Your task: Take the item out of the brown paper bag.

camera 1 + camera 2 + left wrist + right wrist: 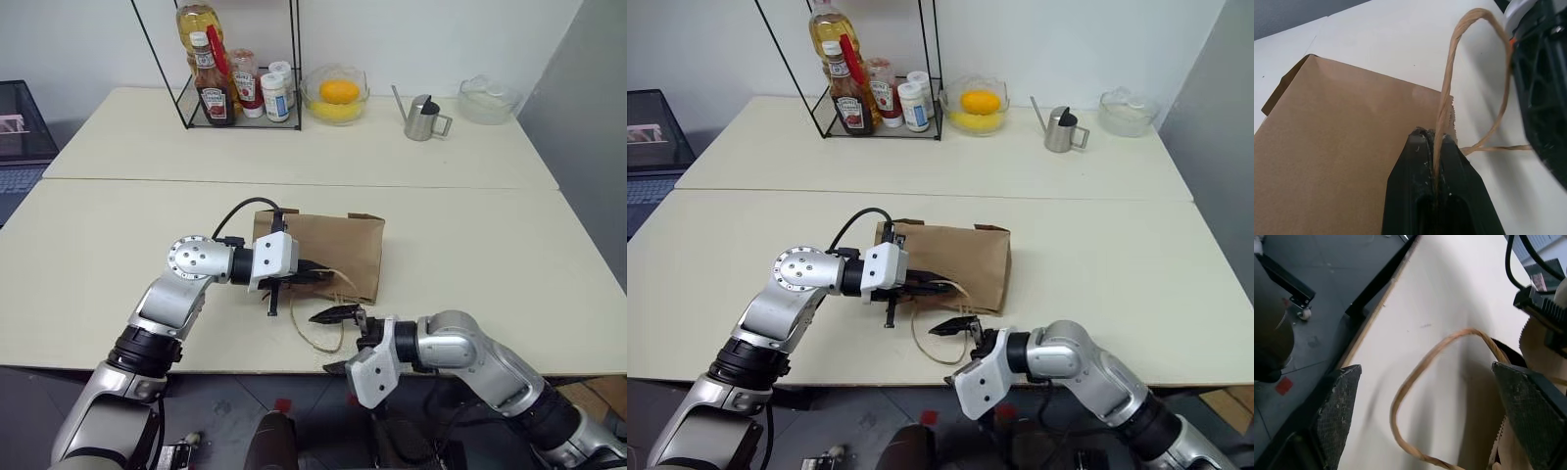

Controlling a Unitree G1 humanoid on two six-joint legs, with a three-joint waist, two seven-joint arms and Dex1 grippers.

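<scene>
The brown paper bag [333, 245] lies flat on the near table, its mouth toward the front edge. My left gripper [328, 275] comes in from the left and is shut on one tan cord handle [1449, 73] at the bag's mouth, with the cord running between its fingertips [1420, 142]. The other cord loop [313, 338] sticks out above the table in front of the bag. My right gripper [338, 341] hovers open at the table's front edge, its fingers either side of that loop [1415, 377] without touching it. The item is hidden.
On the far table stand a wire rack [235, 78] of sauce bottles, a glass bowl with an orange fruit [336, 95], a metal pitcher [423, 117] and a lidded glass bowl [487, 100]. A seam [441, 186] joins the two tables.
</scene>
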